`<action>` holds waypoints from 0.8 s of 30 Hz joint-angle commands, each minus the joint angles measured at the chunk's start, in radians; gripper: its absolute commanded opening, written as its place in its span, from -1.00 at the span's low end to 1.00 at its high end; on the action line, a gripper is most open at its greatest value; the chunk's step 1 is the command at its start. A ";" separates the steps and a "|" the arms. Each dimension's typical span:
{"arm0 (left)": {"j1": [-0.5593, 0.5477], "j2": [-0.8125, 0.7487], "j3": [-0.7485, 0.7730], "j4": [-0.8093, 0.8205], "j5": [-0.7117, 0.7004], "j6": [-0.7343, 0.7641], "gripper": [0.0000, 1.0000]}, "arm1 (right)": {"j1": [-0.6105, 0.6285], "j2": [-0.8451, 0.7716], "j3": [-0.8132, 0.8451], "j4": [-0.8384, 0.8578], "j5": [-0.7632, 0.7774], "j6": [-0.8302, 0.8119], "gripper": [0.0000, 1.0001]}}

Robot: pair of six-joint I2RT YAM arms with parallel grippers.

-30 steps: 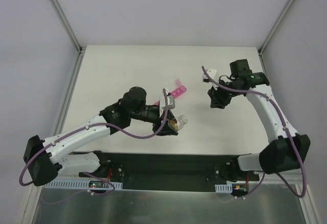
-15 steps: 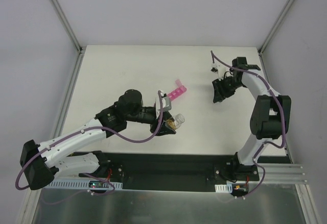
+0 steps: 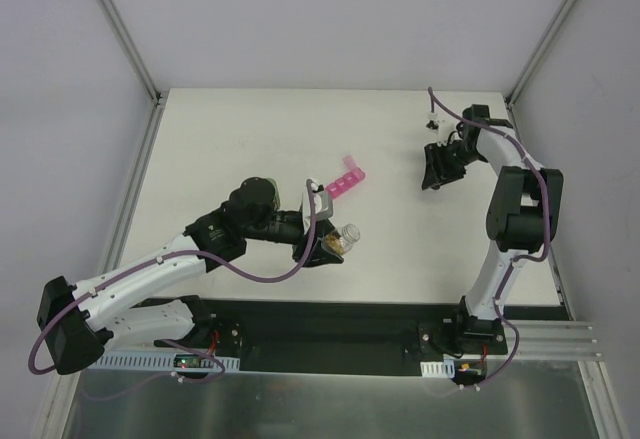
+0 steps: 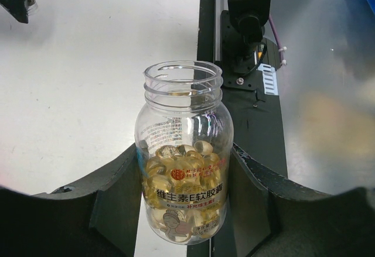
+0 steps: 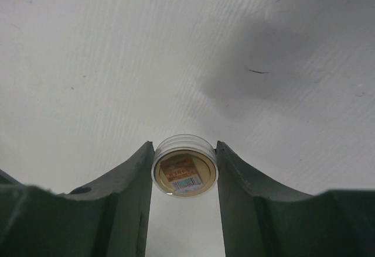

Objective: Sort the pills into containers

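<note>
My left gripper is shut on a small clear bottle with no cap, held above the near middle of the table. In the left wrist view the bottle stands between the fingers, its lower half filled with amber pills. The pink pill organizer lies just beyond it, its near end hidden by my left wrist. My right gripper at the far right is shut on the bottle's round clear cap, held above the table.
The black base rail runs along the near table edge, and the right arm's base stands on it. Metal frame posts rise at the table's far corners. The white table ends at grey walls.
My right arm has swung down and toward the far right, carrying the cap away from the bottle. My left gripper has stayed nearly still with the bottle.
</note>
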 commanded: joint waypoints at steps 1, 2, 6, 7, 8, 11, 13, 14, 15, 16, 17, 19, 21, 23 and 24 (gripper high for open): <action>0.010 -0.028 -0.009 0.072 -0.005 -0.004 -1.00 | -0.015 0.031 0.058 -0.006 0.066 0.041 -0.29; 0.010 -0.033 -0.010 0.072 -0.008 -0.005 -1.00 | -0.016 0.041 0.062 -0.007 0.075 0.039 -0.29; 0.010 -0.042 -0.024 0.083 -0.012 -0.012 -1.00 | -0.015 0.044 0.067 0.011 0.132 0.022 -0.28; 0.010 -0.043 -0.025 0.086 -0.017 -0.015 -1.00 | -0.013 0.045 0.068 0.014 0.167 0.007 -0.27; 0.010 -0.042 -0.030 0.094 -0.017 -0.015 -1.00 | -0.013 0.051 0.070 0.023 0.184 0.001 -0.25; 0.010 -0.042 -0.036 0.117 -0.020 -0.025 -1.00 | -0.013 0.071 0.077 0.041 0.250 -0.028 -0.24; 0.010 -0.042 -0.038 0.125 -0.022 -0.024 -1.00 | -0.013 0.082 0.079 0.051 0.288 -0.039 -0.23; 0.008 -0.042 -0.041 0.131 -0.023 -0.025 -1.00 | -0.013 0.094 0.082 0.060 0.298 -0.050 -0.21; 0.008 -0.043 -0.041 0.134 -0.025 -0.025 -1.00 | -0.013 0.101 0.084 0.062 0.306 -0.053 -0.20; 0.008 -0.043 -0.044 0.137 -0.025 -0.024 -1.00 | -0.013 0.105 0.087 0.063 0.315 -0.057 -0.19; 0.008 -0.047 -0.047 0.140 -0.026 -0.024 -1.00 | -0.013 0.120 0.090 0.063 0.316 -0.060 -0.16; 0.007 -0.050 -0.047 0.145 -0.031 -0.053 -1.00 | -0.013 0.137 0.100 0.063 0.319 -0.065 -0.14; 0.008 -0.051 -0.051 0.149 -0.032 -0.056 -1.00 | -0.013 0.145 0.105 0.065 0.321 -0.064 -0.10; 0.008 -0.053 -0.056 0.157 -0.038 -0.059 -1.00 | -0.013 0.150 0.104 0.068 0.319 -0.064 -0.05; 0.008 -0.054 -0.058 0.161 -0.038 -0.062 -1.00 | -0.013 0.148 0.101 0.068 0.318 -0.067 -0.03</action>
